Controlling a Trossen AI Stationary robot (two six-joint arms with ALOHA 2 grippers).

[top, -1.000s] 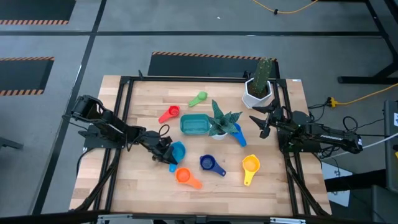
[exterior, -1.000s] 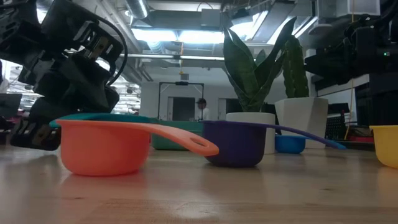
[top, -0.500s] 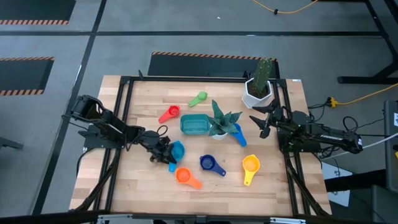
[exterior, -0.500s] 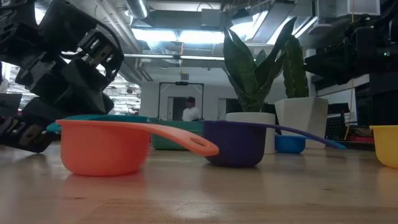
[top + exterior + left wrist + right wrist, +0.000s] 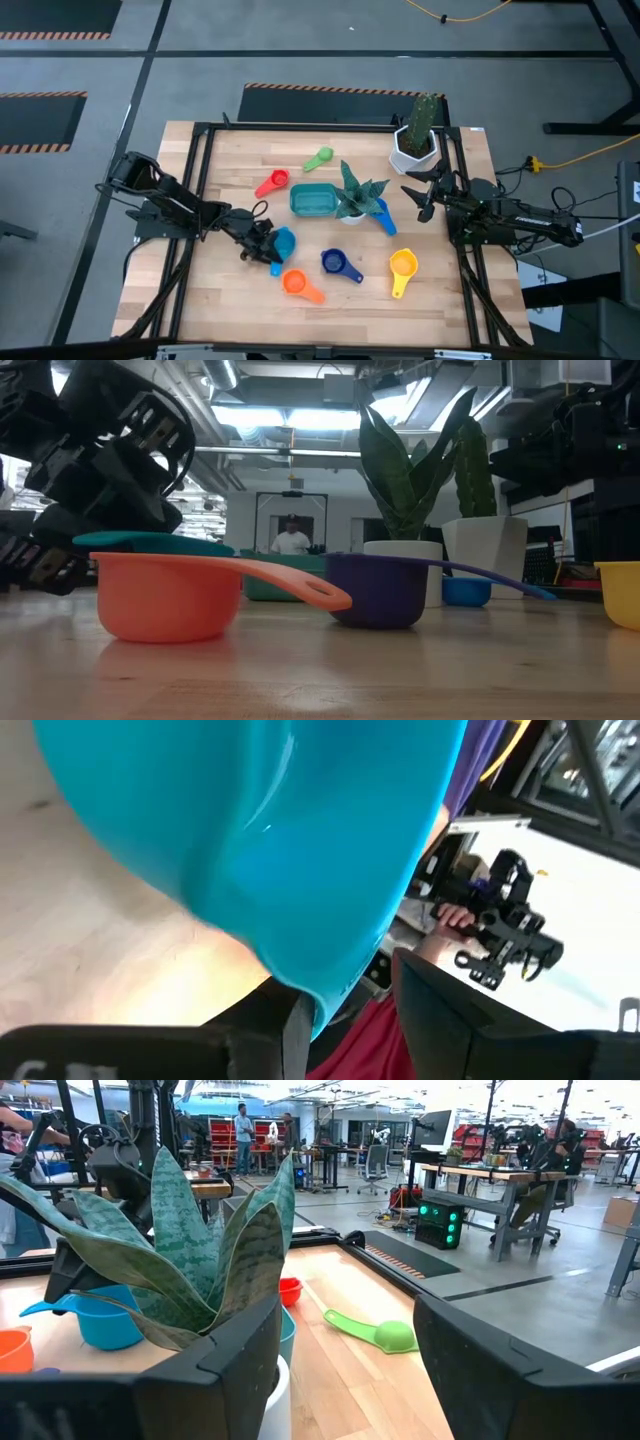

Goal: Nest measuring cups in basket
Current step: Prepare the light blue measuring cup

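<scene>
Left gripper [image 5: 262, 243]: lower left of centre in the high view, its fingers part open around the edge of the light blue cup [image 5: 285, 243], which fills the left wrist view.
Red cup [image 5: 273, 183]: left of centre, well apart from the green cup [image 5: 320, 157] above it.
Basket [image 5: 314, 201]: centre, teal, nothing in it yet (just beside the spiky plant [image 5: 357, 194]).
Orange cup [image 5: 294, 283], dark blue cup [image 5: 335, 262], yellow cup [image 5: 402, 265]: along the lower middle, apart from one another.
Right gripper [image 5: 420, 196]: right of centre, fingers part open, holding nothing.
Handling: the cups look light, rigid, smooth-walled plastic, likely slippery; I would pinch a rim or the short handle.
Look: bright, glossy round scoops.
</scene>
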